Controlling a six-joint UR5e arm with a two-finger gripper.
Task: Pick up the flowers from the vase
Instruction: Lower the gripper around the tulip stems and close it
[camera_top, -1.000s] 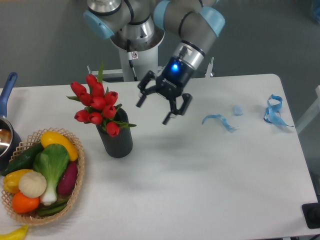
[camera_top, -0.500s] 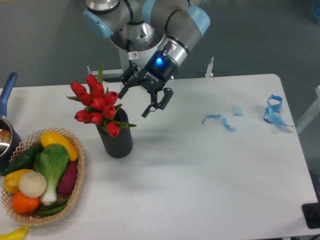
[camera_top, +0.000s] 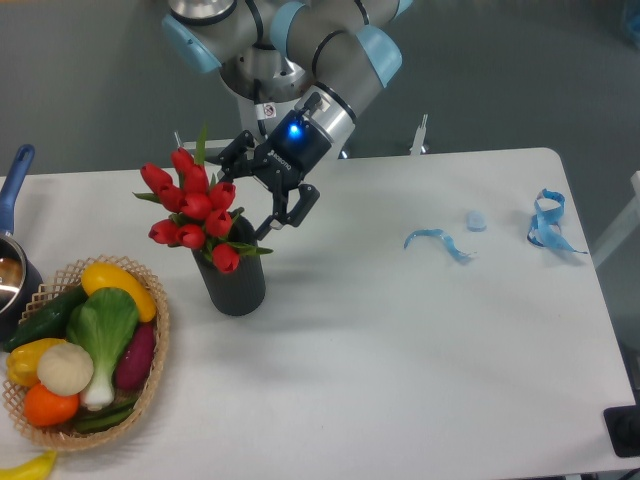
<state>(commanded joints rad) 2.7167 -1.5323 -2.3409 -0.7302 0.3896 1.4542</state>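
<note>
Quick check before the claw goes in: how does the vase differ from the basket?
The vase is black, ribbed, tall and narrow; the basket is tan wicker, low and wide. The vase holds tulips, the basket vegetables. The vase stands nearer the claw. Both sit on the table's left side.

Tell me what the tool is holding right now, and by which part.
Nothing. The tool is open, its fingers spread beside the flowers, which sit in the vase. No finger is closed on a stem or bud.
</note>
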